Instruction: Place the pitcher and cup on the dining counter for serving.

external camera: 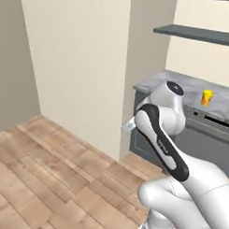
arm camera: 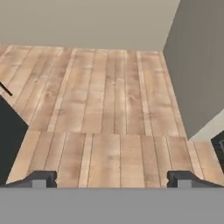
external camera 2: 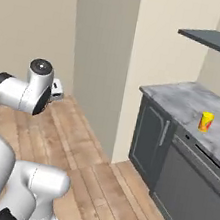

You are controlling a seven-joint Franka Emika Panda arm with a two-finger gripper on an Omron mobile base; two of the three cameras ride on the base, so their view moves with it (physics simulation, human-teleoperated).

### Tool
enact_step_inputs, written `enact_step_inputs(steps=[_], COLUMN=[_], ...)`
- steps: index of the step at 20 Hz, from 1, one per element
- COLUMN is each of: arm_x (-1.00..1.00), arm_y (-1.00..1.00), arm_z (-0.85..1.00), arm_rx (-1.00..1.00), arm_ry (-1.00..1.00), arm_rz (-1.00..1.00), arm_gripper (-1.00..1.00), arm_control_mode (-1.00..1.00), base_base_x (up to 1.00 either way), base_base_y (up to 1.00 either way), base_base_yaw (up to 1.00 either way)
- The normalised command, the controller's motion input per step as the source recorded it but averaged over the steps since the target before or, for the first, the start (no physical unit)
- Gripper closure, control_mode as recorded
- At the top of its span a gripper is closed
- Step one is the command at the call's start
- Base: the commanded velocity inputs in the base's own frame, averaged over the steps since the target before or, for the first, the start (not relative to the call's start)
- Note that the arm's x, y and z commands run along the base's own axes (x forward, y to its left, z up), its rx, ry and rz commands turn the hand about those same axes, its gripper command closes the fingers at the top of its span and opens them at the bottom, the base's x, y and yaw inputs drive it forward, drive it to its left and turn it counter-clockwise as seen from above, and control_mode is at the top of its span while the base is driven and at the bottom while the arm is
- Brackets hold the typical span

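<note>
The small tapered bright-yellow cup with red-orange marks [external camera: 207, 97] [external camera 2: 206, 121] stands upright on a grey-veined marble counter [external camera: 183, 86] [external camera 2: 184, 101] over dark grey cabinet doors [external camera 2: 151, 134], beneath a dark wall shelf [external camera: 198, 34] [external camera 2: 217, 43]. The white arm's gripper [arm camera: 112, 178] is well apart from the cup, facing down over light wooden plank flooring [arm camera: 105, 122] [external camera: 48, 179]. Its two dark fingers [arm camera: 41, 178] stand spread as wide as they go, with nothing between them. A beige wall column [external camera: 80, 63] [external camera 2: 162, 50] stands just beside the counter's near end.
</note>
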Motion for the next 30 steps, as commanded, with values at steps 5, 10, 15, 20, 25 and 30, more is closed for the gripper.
enact_step_inputs(steps=[5, 10, 15, 20, 25, 30], arm_x=[0.00, 0.00, 0.00, 0.00, 0.00, 0.00], arm_y=[0.00, 0.00, 0.00, 0.00, 0.00, 0.00], arm_z=[0.00, 0.00, 0.00, 0.00, 0.00, 0.00], arm_rx=[0.00, 0.00, 0.00, 0.00, 0.00, 0.00], arm_ry=[0.00, 0.00, 0.00, 0.00, 0.00, 0.00], arm_rz=[0.00, 0.00, 0.00, 0.00, 0.00, 0.00], arm_gripper=[-1.00, -1.00, -1.00, -1.00, -1.00, -1.00], arm_control_mode=[1.00, 1.00, 1.00, 1.00, 1.00, 1.00], base_base_x=[-0.10, 0.33, 0.98, 0.98, 0.38, 0.08], base_base_y=[-0.11, -0.08, 0.17, 0.54, 0.72, 0.59], base_base_yaw=[-0.85, -0.78, -0.52, -0.48, -0.33, -0.29])
